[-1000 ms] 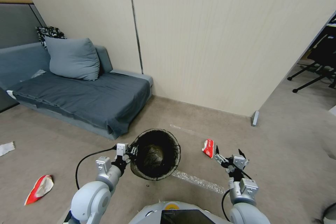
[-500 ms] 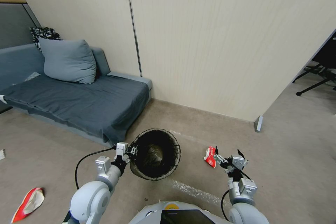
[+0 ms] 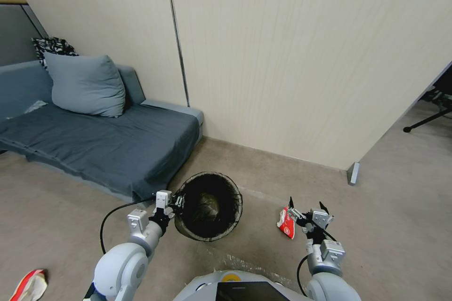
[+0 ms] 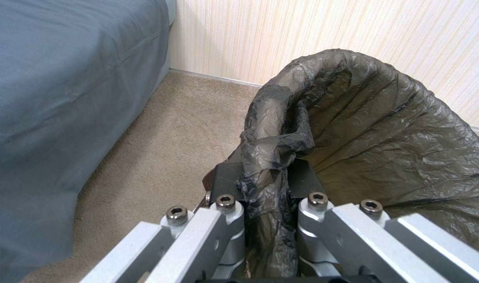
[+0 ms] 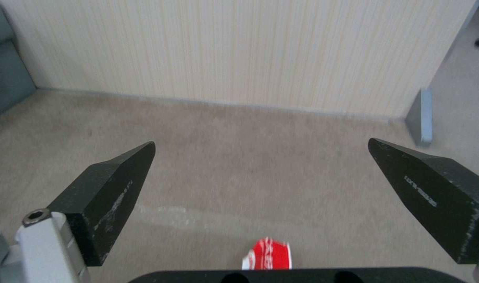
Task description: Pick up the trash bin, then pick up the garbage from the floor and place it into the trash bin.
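The trash bin (image 3: 209, 207), round with a dark bag liner over its rim, hangs tilted above the carpet in the head view. My left gripper (image 3: 176, 204) is shut on its near rim; the left wrist view shows the fingers (image 4: 226, 220) pinching the crumpled liner (image 4: 270, 157) and the rim. My right gripper (image 3: 306, 207) is held open over the floor, fingers (image 5: 113, 188) spread wide with nothing between them. A crumpled red-and-white wrapper (image 3: 285, 222) lies on the carpet just left of that gripper, and shows low in the right wrist view as the wrapper (image 5: 268, 253). A second red-and-white wrapper (image 3: 30, 284) lies at the far lower left.
A grey sofa (image 3: 103, 136) with a pillow (image 3: 84, 84) stands to the left, close to the bin. A beige panel wall (image 3: 306, 56) runs just ahead, ending at a grey foot (image 3: 353, 172). A chair leg (image 3: 426, 122) shows on the right. Open carpet lies to the right.
The whole picture has shifted, so the camera has moved closer to the wall. The red-and-white wrapper now lies right beside my right gripper. Both arms keep their pose.
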Robot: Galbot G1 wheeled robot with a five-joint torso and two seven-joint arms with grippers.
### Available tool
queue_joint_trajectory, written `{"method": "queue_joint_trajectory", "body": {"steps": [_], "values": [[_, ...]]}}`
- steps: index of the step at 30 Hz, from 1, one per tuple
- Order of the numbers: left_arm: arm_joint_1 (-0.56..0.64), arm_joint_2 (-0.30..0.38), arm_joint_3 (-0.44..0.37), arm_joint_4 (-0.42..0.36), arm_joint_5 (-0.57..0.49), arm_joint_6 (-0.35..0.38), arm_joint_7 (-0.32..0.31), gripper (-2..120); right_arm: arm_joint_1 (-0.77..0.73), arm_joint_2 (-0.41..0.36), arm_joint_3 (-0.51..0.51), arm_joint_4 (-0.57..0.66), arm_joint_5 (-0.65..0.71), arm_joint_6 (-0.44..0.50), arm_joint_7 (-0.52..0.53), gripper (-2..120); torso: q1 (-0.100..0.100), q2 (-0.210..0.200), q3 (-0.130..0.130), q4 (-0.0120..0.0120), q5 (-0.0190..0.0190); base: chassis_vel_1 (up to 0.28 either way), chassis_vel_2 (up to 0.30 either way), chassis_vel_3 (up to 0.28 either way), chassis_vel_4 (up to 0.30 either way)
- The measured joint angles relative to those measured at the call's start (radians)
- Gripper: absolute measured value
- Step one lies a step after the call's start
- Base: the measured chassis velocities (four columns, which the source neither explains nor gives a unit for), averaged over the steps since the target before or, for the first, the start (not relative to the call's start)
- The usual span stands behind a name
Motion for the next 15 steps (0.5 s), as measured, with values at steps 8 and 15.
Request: {"method": "queue_joint_trajectory", "body": {"steps": [8,15], "values": [[0.007,0.004,-0.005,-0.013,0.000,0.000,0.000,7,0.074,-0.105,0.000,-0.049,0.162,-0.148,0.055,100,0.000,0.000,0.000,-0.0001,0.0002,0.000,0.000,0.000,0.000],[0.019,0.004,-0.007,-0.031,-0.001,0.000,0.000,7,0.158,-0.181,0.002,-0.118,0.307,-0.216,0.093,100,0.000,0.000,0.000,0.0000,0.0002,0.000,0.000,0.000,0.000]]}}
